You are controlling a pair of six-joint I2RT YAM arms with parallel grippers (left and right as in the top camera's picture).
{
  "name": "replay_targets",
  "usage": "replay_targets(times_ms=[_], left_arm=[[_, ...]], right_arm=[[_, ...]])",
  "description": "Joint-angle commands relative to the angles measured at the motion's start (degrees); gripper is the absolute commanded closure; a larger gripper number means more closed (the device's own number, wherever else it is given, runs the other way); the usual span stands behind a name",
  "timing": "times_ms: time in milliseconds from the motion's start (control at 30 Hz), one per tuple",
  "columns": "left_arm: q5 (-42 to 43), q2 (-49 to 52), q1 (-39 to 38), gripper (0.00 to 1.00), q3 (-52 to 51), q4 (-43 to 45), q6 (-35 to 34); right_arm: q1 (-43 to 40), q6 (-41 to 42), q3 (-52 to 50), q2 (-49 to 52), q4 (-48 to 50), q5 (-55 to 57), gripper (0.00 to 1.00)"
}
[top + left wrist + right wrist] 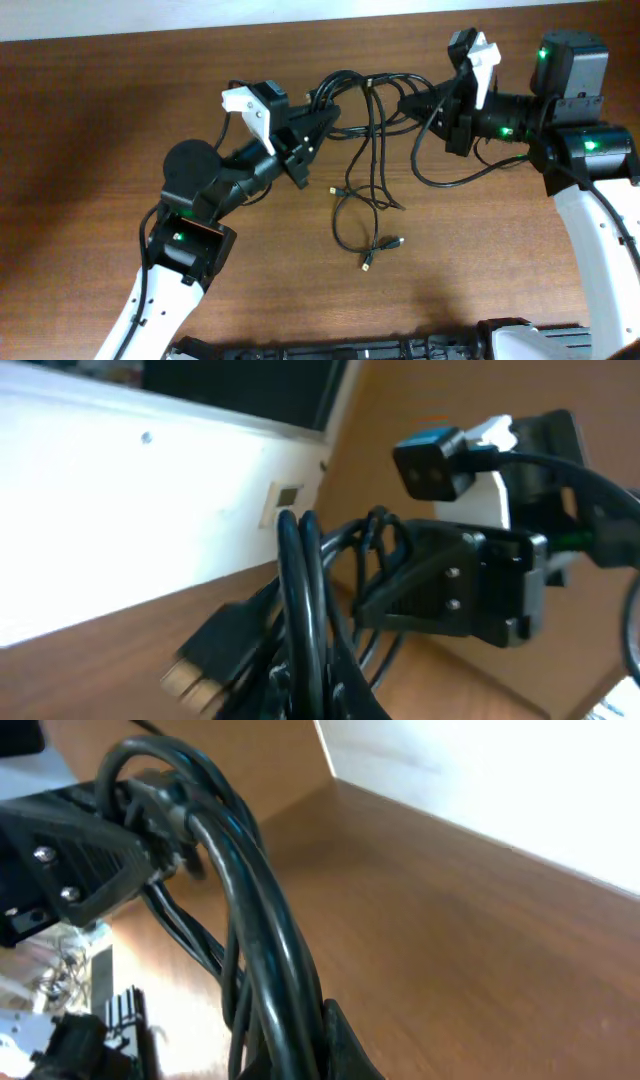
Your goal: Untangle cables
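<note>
A tangle of black cables hangs between my two grippers above the wooden table. My left gripper is shut on the cables at the tangle's left end; its wrist view shows black strands and a USB plug in its jaws. My right gripper is shut on the cables at the right end; thick black strands run through its jaws. Loose loops drop to the table, ending in two small plugs. The right arm's own camera cable sags under it.
The white wall edge runs along the back of the brown table. In each wrist view the other arm's gripper shows close by, the right one in the left wrist view.
</note>
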Motion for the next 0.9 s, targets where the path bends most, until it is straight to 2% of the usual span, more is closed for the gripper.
replay_targets(times_ms=[0, 100, 233, 267, 300, 367, 467, 500, 700, 800, 867], left_arm=[[-7.61, -0.76, 0.90, 1.00, 0.57, -1.01, -1.68], [-10.27, -0.76, 0.90, 1.00, 0.57, -0.87, -4.24], [-9.88, -0.76, 0.90, 1.00, 0.57, -1.11, -4.22], [-9.86, -0.76, 0.87, 1.00, 0.57, -1.11, -4.22], [-9.86, -0.76, 0.87, 1.00, 0.57, -1.07, -4.22], [-8.13, -0.76, 0.90, 1.00, 0.57, -1.05, -4.20], [-4.72, -0.76, 0.87, 1.00, 0.57, -1.05, -4.17], [-3.48, -0.76, 0.87, 1.00, 0.57, -0.96, -4.20], [8.68, -0.76, 0.76, 1.00, 0.57, 3.98, -3.50], [9.70, -0.76, 0.76, 1.00, 0.57, 5.27, -3.32], [11.34, -0.76, 0.70, 1.00, 0.57, 6.43, -3.32]], right_arm=[[-0.46, 3.41, 0.28, -0.07, -3.13, 9.81, 0.96], [-0.46, 7.30, 0.28, -0.07, -6.64, 16.37, 0.96], [-0.39, 8.94, 0.28, -0.07, -6.99, 17.07, 0.96], [-0.39, 8.94, 0.28, -0.07, -7.02, 16.83, 0.86], [-0.39, 8.79, 0.28, -0.07, -7.15, 15.85, 0.64], [-0.39, 5.33, 0.28, -0.07, -7.15, 11.26, 0.36], [-0.35, 5.27, 0.28, -0.07, -5.97, 11.23, 0.11], [-0.35, 5.53, 0.28, -0.07, -5.49, 11.21, 0.08], [-0.35, 5.68, 0.28, -0.07, -2.78, 10.95, 0.07], [-0.35, 5.64, 0.28, -0.07, -1.22, 6.91, 0.07], [-0.35, 5.46, 0.28, -0.07, -0.17, 6.93, 0.02]])
